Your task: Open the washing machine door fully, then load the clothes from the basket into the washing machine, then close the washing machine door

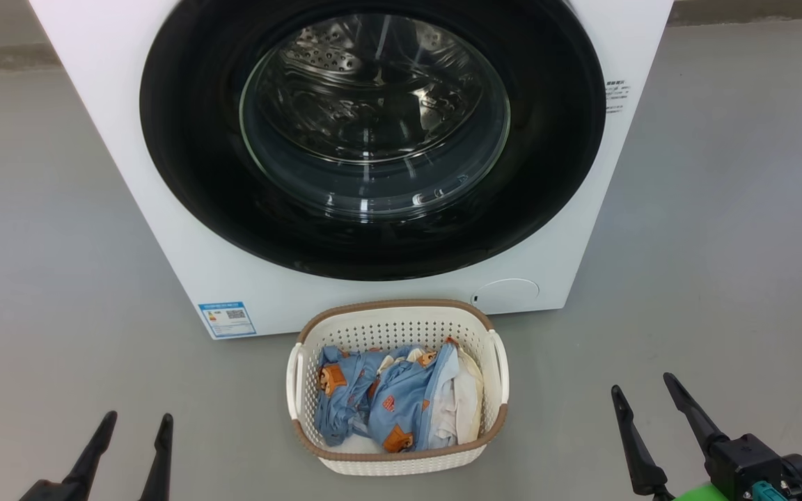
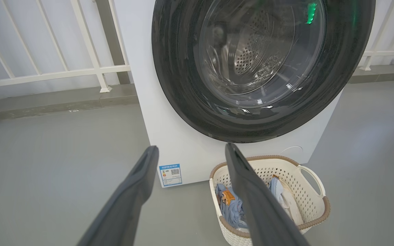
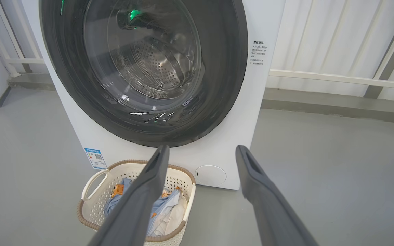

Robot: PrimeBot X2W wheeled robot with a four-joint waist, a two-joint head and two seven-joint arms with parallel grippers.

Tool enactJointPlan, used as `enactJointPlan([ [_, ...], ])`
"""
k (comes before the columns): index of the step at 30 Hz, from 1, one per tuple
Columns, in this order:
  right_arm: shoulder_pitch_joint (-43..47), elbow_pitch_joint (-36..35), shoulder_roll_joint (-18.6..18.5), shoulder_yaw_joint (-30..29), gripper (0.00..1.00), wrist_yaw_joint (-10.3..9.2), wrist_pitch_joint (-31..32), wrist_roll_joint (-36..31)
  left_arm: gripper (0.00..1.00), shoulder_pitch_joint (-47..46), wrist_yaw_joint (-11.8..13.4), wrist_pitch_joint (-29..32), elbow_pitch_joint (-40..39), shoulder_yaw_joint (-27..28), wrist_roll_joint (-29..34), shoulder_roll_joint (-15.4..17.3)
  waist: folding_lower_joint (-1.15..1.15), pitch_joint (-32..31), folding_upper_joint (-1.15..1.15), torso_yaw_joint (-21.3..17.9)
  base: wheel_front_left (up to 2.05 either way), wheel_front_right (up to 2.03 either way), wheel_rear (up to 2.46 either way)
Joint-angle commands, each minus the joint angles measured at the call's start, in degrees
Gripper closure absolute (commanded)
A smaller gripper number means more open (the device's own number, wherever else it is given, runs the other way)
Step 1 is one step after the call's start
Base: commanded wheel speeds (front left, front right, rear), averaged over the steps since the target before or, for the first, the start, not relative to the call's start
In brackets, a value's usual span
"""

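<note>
Clothes, light blue with orange-brown patches plus cream-white cloth, lie heaped in the basket, which stands on the grey floor just in front of the washing machine. Its round, black-ringed door sits shut against the white front. The left gripper and right gripper hover low on either side of the basket, well apart from it, fingers spread and holding nothing.

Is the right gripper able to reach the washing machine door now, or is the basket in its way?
Probably yes. The right gripper is open and empty, the floor between it and the closed washing machine door looks bare, and the basket stands to its left, off that path.
</note>
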Motion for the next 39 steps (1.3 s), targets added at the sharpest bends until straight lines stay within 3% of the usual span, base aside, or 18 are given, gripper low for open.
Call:
enactJointPlan([
  [1,-0.2,-1.3,-0.7,1.5,0.00,-0.08,-0.7,0.5,0.00,-1.0,-0.2,-0.7,-0.8,2.5,0.1,1.6,0.00,0.0,0.00,-0.1,0.32,0.32,-0.65],
  [24,0.2,-1.6,-0.7,1.4,0.00,-0.08,-0.7,2.2,0.00,-1.2,-0.2,-0.7,-3.0,4.1,-1.0,1.3,0.00,0.7,0.00,-0.7,0.94,0.94,-1.88],
  [39,0.0,-1.7,-0.7,1.6,0.00,-0.08,-0.7,2.8,0.00,-1.1,-0.2,-0.7,-2.7,3.6,-1.6,1.3,0.00,0.8,0.00,-0.8,0.22,0.22,-0.44],
])
